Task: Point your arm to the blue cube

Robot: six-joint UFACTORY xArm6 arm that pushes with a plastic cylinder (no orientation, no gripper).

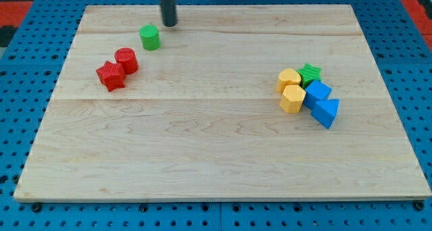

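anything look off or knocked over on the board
Nothing stands out. The blocks sit flat in two tidy groups, and my tip rests near the green cylinder, far from the blue cube at the view's right.

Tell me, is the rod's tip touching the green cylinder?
Apart. The camera view shows bare wood between my tip and the green cylinder, which sits just toward the view's lower left of it.

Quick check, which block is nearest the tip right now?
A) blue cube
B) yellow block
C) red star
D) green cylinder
D. My tip sits at the view's top left, just up and right of the green cylinder; the blue cube is far off in the cluster at the view's right.
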